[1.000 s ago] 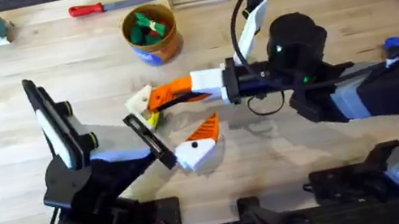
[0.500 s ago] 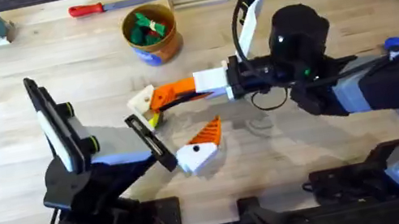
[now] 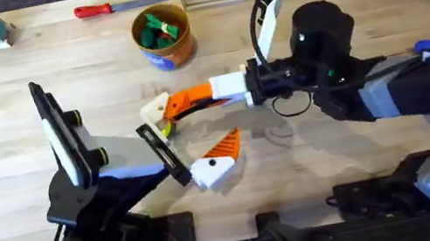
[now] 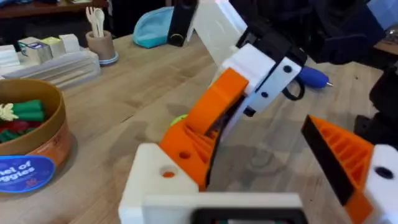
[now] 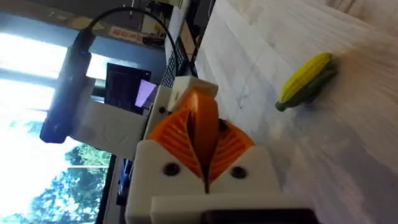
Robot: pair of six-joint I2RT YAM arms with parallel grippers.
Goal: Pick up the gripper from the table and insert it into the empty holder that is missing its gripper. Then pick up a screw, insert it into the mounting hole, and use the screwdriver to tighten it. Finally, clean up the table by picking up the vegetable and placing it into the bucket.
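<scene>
Rightward and a little away from the bases, the right arm's dark wrist housing has drifted over the last second, while its gripper has stayed at the holder, which looks to be one finger of the widely spread left gripper. From the right wrist view, the right gripper's ribbed pads look pressed together on the loose orange gripper piece, its tip at the holder. That piece is probably light, stiff plastic; being wedge-shaped it could squirt out under a hard pinch, so its flat flanks are the place to hold. Between the left fingers the corn lies on the worktop, well apart from the bucket
</scene>
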